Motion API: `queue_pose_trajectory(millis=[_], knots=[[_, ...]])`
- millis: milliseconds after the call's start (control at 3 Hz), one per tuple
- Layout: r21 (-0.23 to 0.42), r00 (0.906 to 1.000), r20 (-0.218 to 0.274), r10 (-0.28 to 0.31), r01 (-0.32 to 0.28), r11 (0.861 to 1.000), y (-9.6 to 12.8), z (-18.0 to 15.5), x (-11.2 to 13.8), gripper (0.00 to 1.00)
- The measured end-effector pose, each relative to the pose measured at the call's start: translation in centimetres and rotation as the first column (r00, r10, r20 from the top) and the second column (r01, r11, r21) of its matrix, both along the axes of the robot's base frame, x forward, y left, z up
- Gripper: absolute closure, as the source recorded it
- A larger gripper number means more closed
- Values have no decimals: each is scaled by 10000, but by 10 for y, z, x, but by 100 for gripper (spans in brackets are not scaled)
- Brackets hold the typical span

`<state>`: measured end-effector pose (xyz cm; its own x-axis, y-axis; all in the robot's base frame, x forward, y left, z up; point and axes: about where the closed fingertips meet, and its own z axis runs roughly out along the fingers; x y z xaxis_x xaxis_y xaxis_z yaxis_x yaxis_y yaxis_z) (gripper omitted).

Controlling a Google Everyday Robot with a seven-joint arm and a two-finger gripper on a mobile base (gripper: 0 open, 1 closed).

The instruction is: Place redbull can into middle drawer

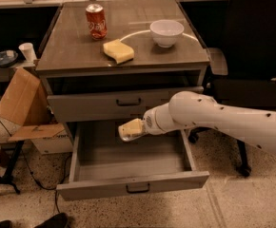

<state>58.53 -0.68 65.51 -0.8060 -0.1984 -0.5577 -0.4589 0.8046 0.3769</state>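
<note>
The pincer (127, 131) hangs just left of the frame's centre, at the end of the white arm (223, 120), which reaches in from the right edge. It is inside the pulled-out middle drawer (95, 190), above the back part of the drawer's grey floor and just below the closed upper drawer front (90, 107).

Its cream-coloured fingers (133, 126) are closed on the redbull can (123, 137). Only a short silvery-grey end of the can shows, poking out at the lower left of the fingers. The rest is covered by the pincer, so the can's tilt is hard to judge. The can appears to be off the drawer floor, carried by the pincer alone.

The middle drawer stands wide open toward the bottom of the frame. Its front panel with the small dark bar handle (138, 189) lies low in the picture, and nothing else shows in the part of the drawer that is in view.

On the desk (71, 56), in the upper half of the frame, a red-orange soda can (96, 21) stands upright at the upper left. A yellow sponge (118, 51) lies just below and right of it. A white bowl (166, 32) sits farther right, well apart from the pincer.

A cardboard box (21, 99) leans at the left edge. A black chair (257, 46) fills the upper right.
</note>
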Motion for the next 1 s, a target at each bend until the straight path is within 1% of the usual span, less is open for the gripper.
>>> queue_pose_trajectory(millis=[333, 667, 1000], knots=[[969, 9923, -661, 1043, -977, 9905, 42, -32, 5, 100], [1969, 9624, -1277, 2398, -2124, 9571, 80, -79, 9, 100], [2590, 9322, -1730, 3178, -2683, 9279, 104, -130, 13, 100]])
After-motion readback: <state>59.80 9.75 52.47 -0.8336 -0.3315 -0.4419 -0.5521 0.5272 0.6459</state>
